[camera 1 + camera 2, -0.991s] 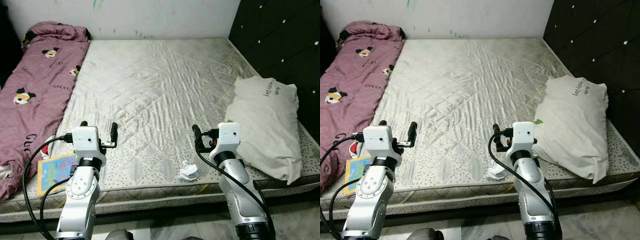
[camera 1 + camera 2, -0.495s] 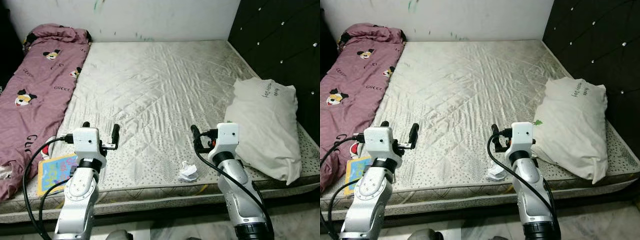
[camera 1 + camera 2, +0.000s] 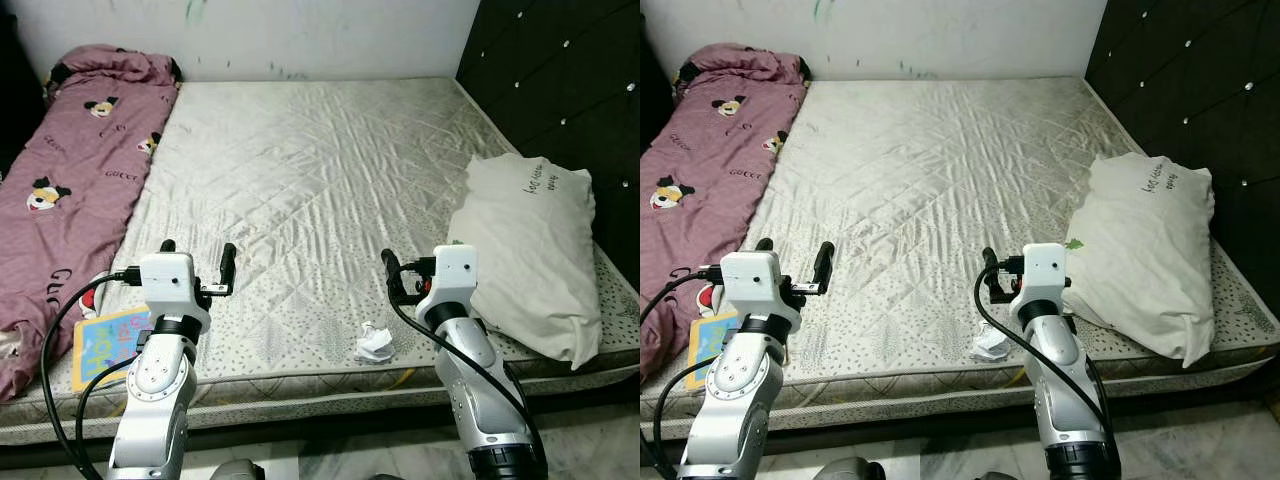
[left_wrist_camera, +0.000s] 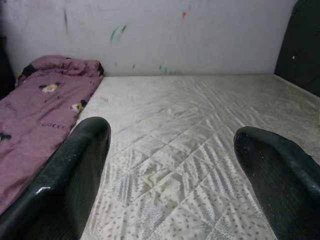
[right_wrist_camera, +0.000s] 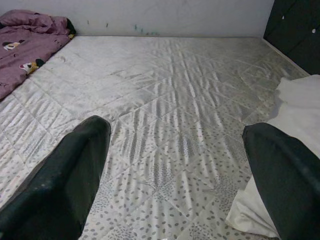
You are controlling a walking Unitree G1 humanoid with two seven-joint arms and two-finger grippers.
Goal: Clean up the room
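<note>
A crumpled white paper (image 3: 375, 342) lies on the bare quilted mattress (image 3: 320, 170) close to its front edge. Just behind and to the right of it, my right gripper (image 3: 412, 272) hovers open with nothing between its fingers (image 5: 75, 170). My left gripper (image 3: 198, 258) is held open and empty over the front left of the mattress. A colourful flat book (image 3: 108, 342) lies at the front left corner, beside my left arm. A pink cartoon-print blanket (image 3: 70, 180) runs along the left side.
A white pillow (image 3: 530, 250) rests against the black tufted headboard (image 3: 560, 70) on the right. A marked white wall (image 3: 300, 35) backs the bed. Pale floor (image 3: 580, 440) shows below the mattress's front edge.
The view has shifted slightly; both arms and the things on the bed stay where they were.
</note>
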